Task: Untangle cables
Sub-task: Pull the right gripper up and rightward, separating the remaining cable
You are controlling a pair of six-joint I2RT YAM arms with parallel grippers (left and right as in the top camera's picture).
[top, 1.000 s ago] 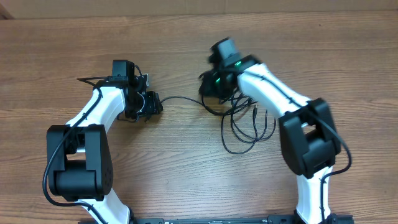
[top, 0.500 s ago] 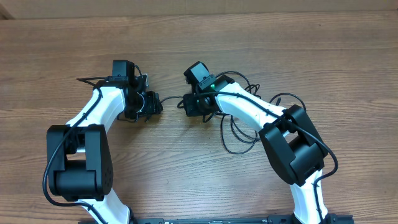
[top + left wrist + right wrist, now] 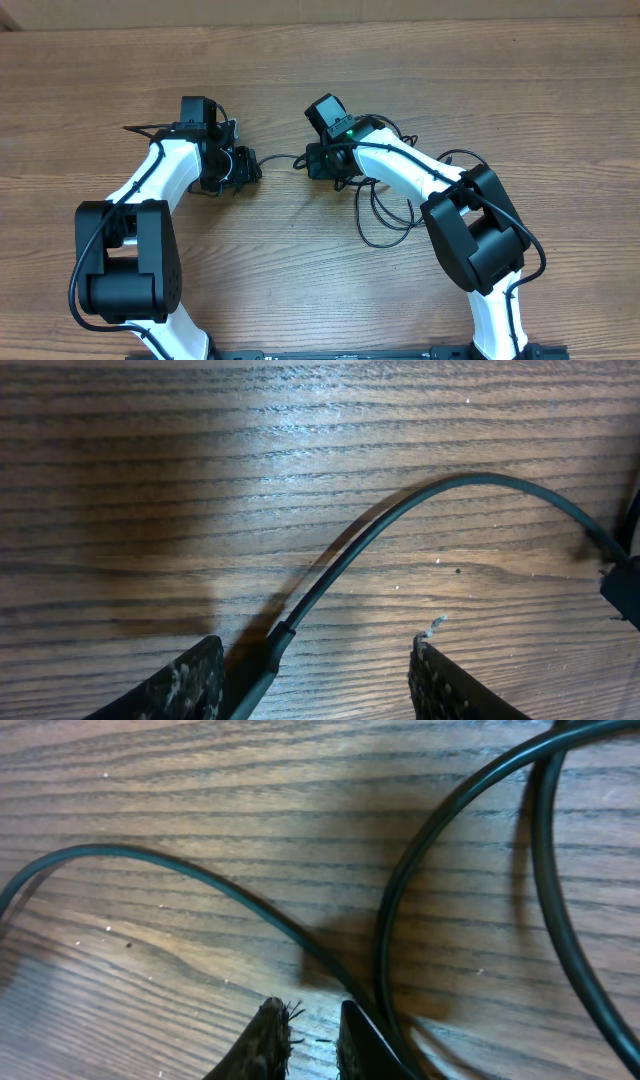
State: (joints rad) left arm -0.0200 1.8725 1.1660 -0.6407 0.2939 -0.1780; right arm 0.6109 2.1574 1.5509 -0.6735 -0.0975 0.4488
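The cables [image 3: 388,212] are thin black cords lying in loose loops under my right arm, with one strand [image 3: 280,158] running left to my left gripper [image 3: 247,166]. In the left wrist view that strand [image 3: 400,510] arcs across the wood. Its thicker plug sleeve [image 3: 272,650] lies between the wide-apart fingers [image 3: 180,680], close to the left one, and my left gripper [image 3: 315,670] is open. My right gripper [image 3: 316,164] sits at the strand's right end. In the right wrist view my right gripper [image 3: 310,1020] is nearly shut with bare wood in the slit. Two cords [image 3: 400,910] pass just outside its right finger [image 3: 365,1045].
Everything rests on a wooden table [image 3: 300,60]. The two grippers face each other a short gap apart at mid-table. Both white arms reach in from the near edge, with black cable-fed bases [image 3: 120,270] at the front left and right.
My right arm has swung left and nearer, from behind the loops to the strand's right end, and its jaws have narrowed. The left arm has not moved.
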